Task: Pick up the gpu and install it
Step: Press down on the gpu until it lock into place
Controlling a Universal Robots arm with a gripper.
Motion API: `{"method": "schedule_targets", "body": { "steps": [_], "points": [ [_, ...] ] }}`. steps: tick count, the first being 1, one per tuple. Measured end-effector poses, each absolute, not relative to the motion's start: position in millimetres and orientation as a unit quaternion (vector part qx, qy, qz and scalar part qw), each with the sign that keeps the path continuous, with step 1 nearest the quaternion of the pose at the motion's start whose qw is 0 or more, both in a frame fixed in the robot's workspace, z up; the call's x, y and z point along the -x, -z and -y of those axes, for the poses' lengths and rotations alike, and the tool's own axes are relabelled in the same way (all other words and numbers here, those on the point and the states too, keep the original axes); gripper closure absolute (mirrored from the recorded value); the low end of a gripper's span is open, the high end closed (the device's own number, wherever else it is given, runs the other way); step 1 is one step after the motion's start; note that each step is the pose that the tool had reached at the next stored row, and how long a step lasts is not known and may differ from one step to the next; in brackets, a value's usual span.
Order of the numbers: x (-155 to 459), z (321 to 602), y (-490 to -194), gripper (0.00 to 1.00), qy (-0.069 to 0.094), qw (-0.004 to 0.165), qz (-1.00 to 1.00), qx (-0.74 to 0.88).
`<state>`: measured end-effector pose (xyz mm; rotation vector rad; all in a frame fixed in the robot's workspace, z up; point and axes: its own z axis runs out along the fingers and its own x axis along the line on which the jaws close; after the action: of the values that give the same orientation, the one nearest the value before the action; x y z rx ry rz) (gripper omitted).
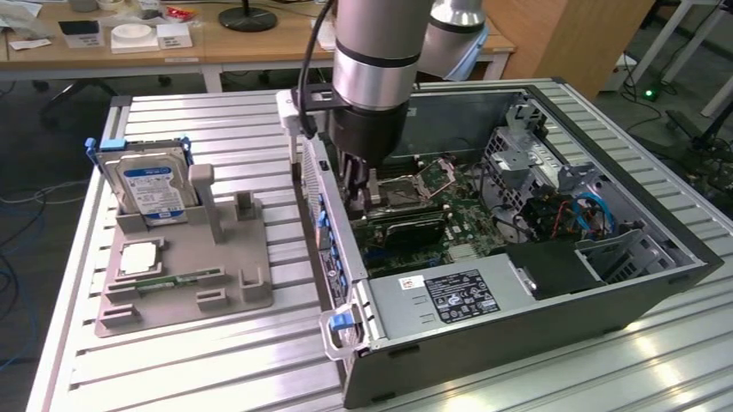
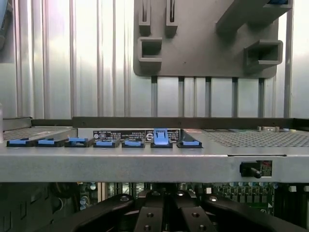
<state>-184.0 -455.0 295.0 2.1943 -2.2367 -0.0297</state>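
Exterior view, nearest first.
- Slatted metal table (image 1: 206, 360) carries everything.
- Open computer case (image 1: 641, 292) lies on its side, open face up. A blue latch handle (image 1: 340, 324) sits on its near corner.
- Just inside the near wall is the grey power supply (image 1: 458, 296), label up.
- Past that, toward 12 o'clock, is the green motherboard (image 1: 464, 227).
- The gpu (image 1: 403, 230) is inside the case, a dark flat card standing on edge on the board. It sits at 11 o'clock from the power supply and runs away from the case's rear panel.
- The gripper (image 1: 364, 196) reaches straight down into the case at the card's rear-panel end, hard by the panel.
- The fingers are drawn fully together. Their tips are at the card's top edge, but I cannot tell whether they pinch it or only press on it.
- At 9 o'clock from the case, apart from it, is a grey parts fixture (image 1: 184, 292). A silver hard drive (image 1: 153, 190) with a blue label stands at its far end. A green memory stick (image 1: 172, 281) lies flat nearer.
- At 12 o'clock, farthest off, are wooden desks (image 1: 229, 47).

Wrist view.
- The black fingers (image 2: 149, 215) meet over the gripper's centre (image 2: 164, 212).
- Beyond them, the case's rear panel carries a row of blue slot clips (image 2: 77, 141).
- One clip (image 2: 161, 137) stands higher than the others, in line with the gripper.
- The fixture (image 2: 203, 53) lies beyond on the table.
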Motion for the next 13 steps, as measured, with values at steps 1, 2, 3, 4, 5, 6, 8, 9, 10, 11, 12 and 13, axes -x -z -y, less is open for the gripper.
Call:
{"method": "schedule_targets", "body": {
  "steps": [1,2,3,4,5,6,8,9,10,11,12,13],
  "points": [
    [184.5,454.6,-295.0,0.9,0.009,0.004,0.714,-0.7],
    [185.1,454.3,-295.0,0.9,0.009,0.004,0.714,-0.7],
    [185.4,454.2,-295.0,0.9,0.009,0.005,0.714,-0.7],
    [185.4,454.1,-295.0,0.9,0.009,0.005,0.714,-0.7],
    [185.8,454.1,-295.1,0.9,0.009,0.005,0.714,-0.7],
    [186.5,453.8,-295.0,0.9,0.009,0.005,0.714,-0.7],
    [186.7,453.7,-295.0,0.9,0.01,0.005,0.714,-0.7],
    [186.7,453.7,-294.9,0.9,0.01,0.005,0.714,-0.7],
    [186.8,453.6,-294.6,0.9,0.009,0.005,0.714,-0.7],
    [186.8,453.6,-294.1,0.9,0.009,0.005,0.714,-0.701],
    [186.9,453.7,-292.3,0.9,0.009,0.005,0.713,-0.701],
    [187.0,453.7,-291.6,0.9,0.009,0.006,0.713,-0.701]
  ]
}}
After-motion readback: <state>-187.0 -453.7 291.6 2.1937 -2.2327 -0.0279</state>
